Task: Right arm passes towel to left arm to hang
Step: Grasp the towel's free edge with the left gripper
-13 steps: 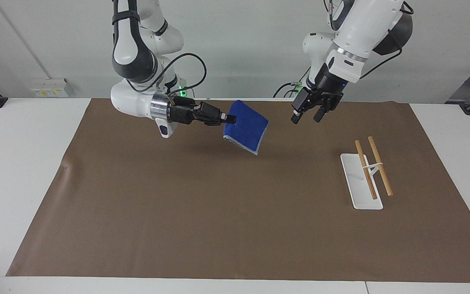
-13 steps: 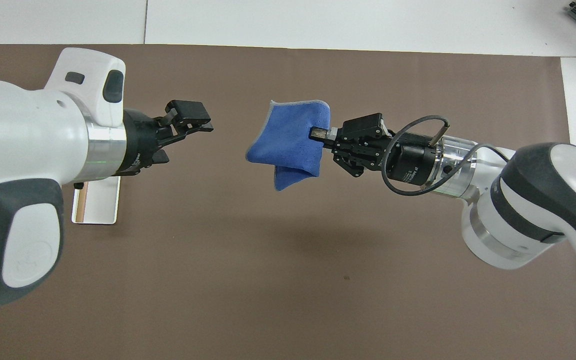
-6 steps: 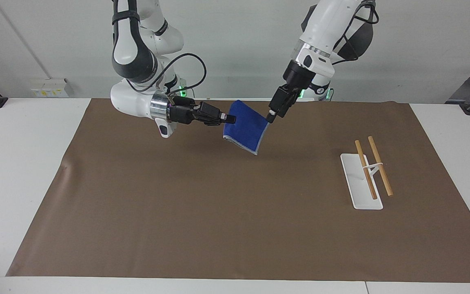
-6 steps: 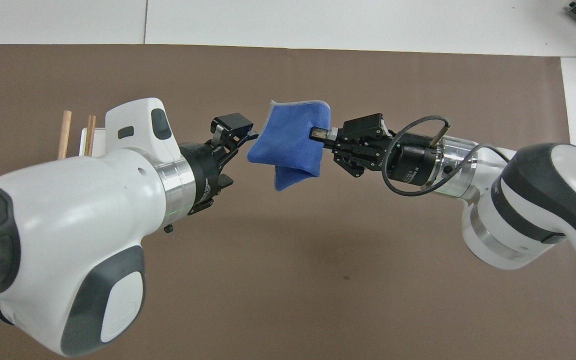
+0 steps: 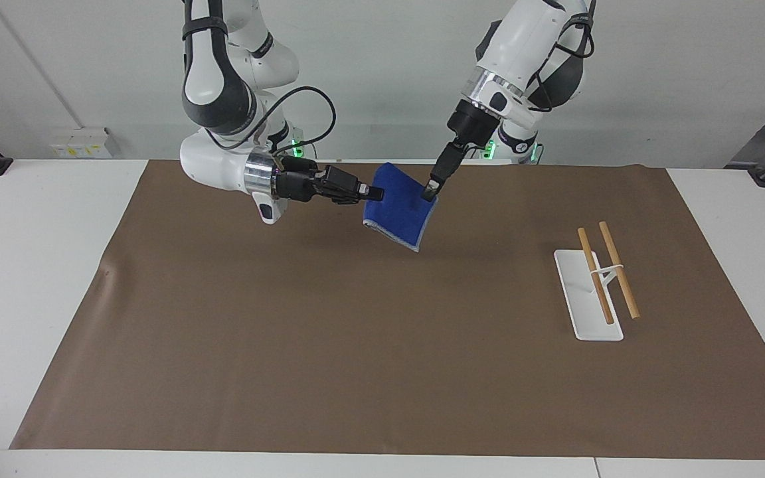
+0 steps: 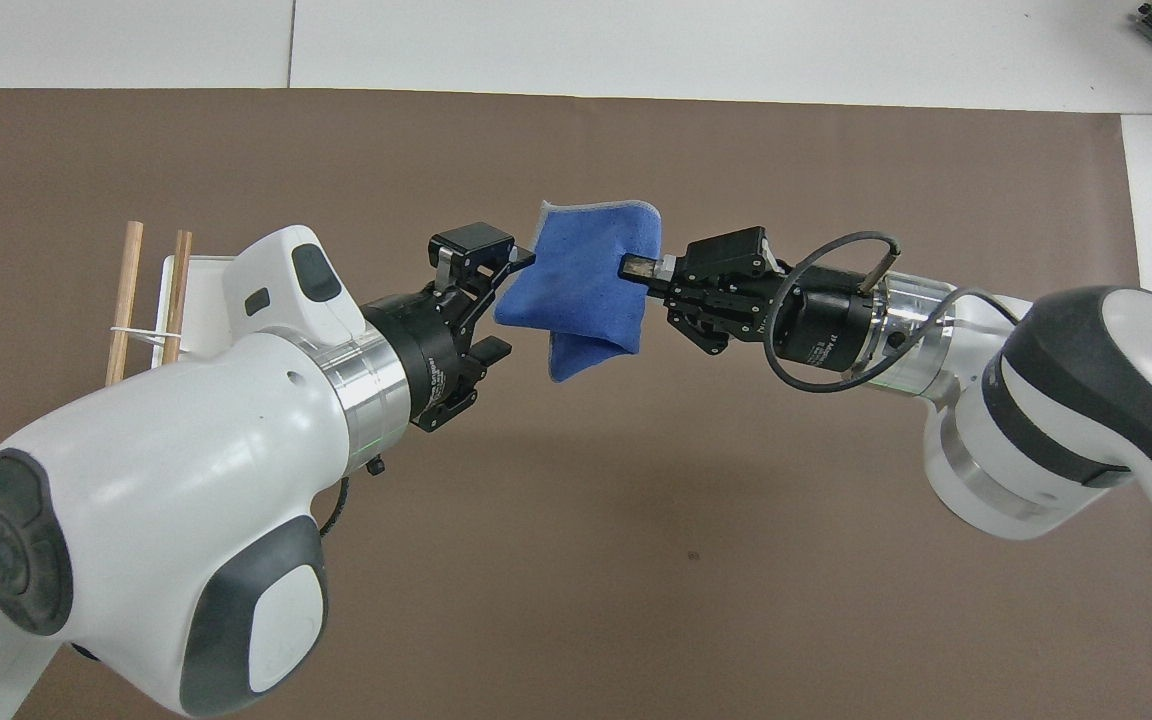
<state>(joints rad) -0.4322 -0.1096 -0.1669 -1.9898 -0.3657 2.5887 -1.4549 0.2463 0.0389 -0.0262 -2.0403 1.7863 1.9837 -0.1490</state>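
The bright-blue towel (image 5: 401, 211) (image 6: 576, 290) hangs in the air over the brown mat's robot-side half, drooping from one corner. My right gripper (image 5: 377, 193) (image 6: 628, 267) is shut on that corner and points sideways toward the left arm. My left gripper (image 5: 430, 192) (image 6: 509, 298) slants down onto the towel's free edge. It is open, with one finger (image 6: 484, 246) above the cloth edge and the other below it. Whether its pads touch the cloth I cannot tell.
A brown mat (image 5: 356, 372) (image 6: 636, 620) covers most of the white table. A small rack with a white base (image 5: 585, 312) (image 6: 204, 285) and two wooden rods (image 5: 618, 279) (image 6: 126, 300) stands toward the left arm's end of the table.
The left arm swung in from near the rack's end toward the middle, and its gripper has reached the towel's free edge with jaws slightly narrower. The right arm and towel stayed still.
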